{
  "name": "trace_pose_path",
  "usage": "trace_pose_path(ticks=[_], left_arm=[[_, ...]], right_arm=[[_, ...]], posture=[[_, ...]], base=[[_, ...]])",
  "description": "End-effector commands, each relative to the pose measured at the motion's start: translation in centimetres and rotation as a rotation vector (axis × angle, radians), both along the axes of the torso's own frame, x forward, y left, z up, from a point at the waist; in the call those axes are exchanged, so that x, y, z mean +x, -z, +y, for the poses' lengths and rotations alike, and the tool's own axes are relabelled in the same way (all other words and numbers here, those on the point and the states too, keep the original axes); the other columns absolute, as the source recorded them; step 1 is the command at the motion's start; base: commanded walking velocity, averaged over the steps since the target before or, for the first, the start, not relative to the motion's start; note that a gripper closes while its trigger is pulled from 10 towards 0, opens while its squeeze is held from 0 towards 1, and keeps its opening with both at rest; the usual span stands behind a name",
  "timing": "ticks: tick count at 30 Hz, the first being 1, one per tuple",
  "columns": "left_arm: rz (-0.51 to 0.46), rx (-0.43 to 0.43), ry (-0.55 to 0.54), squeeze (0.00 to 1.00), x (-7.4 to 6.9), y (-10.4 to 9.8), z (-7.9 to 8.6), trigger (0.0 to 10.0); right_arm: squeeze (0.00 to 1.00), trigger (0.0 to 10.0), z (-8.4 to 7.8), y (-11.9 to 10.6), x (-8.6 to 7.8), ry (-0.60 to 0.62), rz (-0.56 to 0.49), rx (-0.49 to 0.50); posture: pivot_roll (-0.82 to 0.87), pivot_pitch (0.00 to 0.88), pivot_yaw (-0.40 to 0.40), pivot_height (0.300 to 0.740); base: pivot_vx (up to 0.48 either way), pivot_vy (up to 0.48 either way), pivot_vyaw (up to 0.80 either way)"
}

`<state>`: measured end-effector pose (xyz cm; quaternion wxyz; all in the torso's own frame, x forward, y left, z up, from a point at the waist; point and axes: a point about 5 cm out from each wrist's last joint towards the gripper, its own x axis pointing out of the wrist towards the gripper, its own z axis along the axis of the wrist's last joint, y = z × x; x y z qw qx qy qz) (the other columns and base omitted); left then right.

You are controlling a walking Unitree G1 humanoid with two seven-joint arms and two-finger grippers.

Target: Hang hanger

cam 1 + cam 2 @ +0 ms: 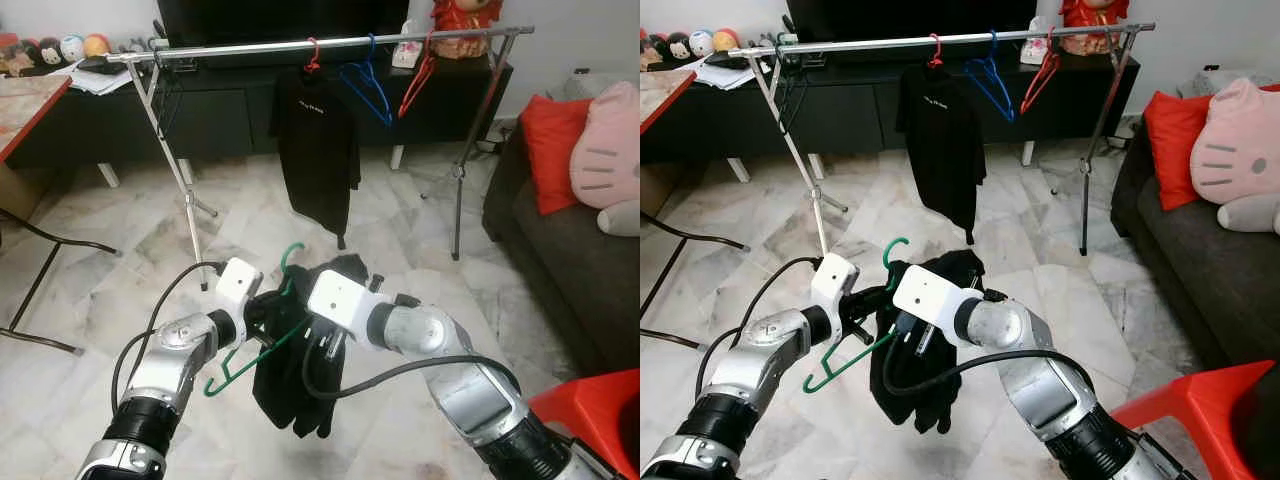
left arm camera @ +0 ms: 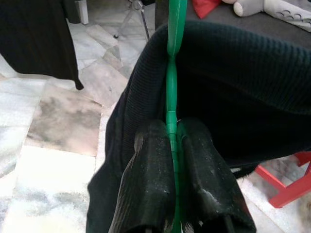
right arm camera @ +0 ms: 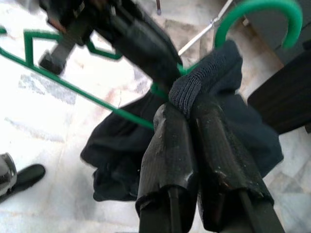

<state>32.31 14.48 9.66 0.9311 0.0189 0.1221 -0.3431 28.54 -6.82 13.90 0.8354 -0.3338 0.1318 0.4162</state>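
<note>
Marble floor, clothes rail (image 1: 300,45) at the far side. Near, the left gripper (image 2: 174,145) pinches a thin green hanger (image 1: 262,345); the right gripper (image 3: 190,116) clamps its dark knit garment (image 1: 290,385). Hung shirt's (image 1: 318,150) print unreadable.

Bright even indoor light, soft shadows, mild glare on the pale marble floor (image 1: 90,300), head views sharp, wrist close-ups slightly soft

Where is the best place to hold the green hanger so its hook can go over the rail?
By judgement, the neck just below the hook, from the robot's left side. The left tool is already shut on the green hanger there; the hook stands free above the garment, toward the rail.
</note>
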Motion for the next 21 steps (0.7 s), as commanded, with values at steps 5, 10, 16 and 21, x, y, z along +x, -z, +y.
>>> trace_pose_path(ticks=[5, 10, 16, 21], left_arm=[[-0.078, -0.049, -0.037, 0.0, 0.8, -1.6, 0.6, 10.0], [-0.088, -0.083, -0.038, 0.0, 0.9, -2.0, 0.4, 10.0], [-0.101, -0.112, -0.025, 0.0, 1.1, -2.5, 0.3, 10.0], [-0.101, -0.156, -0.004, 0.0, 1.0, -2.9, 0.2, 10.0]], right_arm=[[0.0, 10.0, -1.7, 0.9, -0.8, 0.008, 0.024, -0.106], [0.0, 10.0, -3.2, 1.8, -1.1, 0.026, 0.038, -0.203], [0.0, 10.0, -3.8, 2.6, -1.4, 0.021, 0.056, -0.257], [0.0, 10.0, -3.5, 2.5, -1.2, 0.029, 0.039, -0.254]], posture=[[-0.04, 0.049, 0.021, 0.74], [-0.05, 0.048, 0.025, 0.74], [-0.05, 0.046, 0.032, 0.74], [-0.04, 0.043, 0.033, 0.74]], base=[[0.0, 0.0, 0.0], [0.0, 0.0, 0.0], [0.0, 0.0, 0.0], [0.0, 0.0, 0.0]])
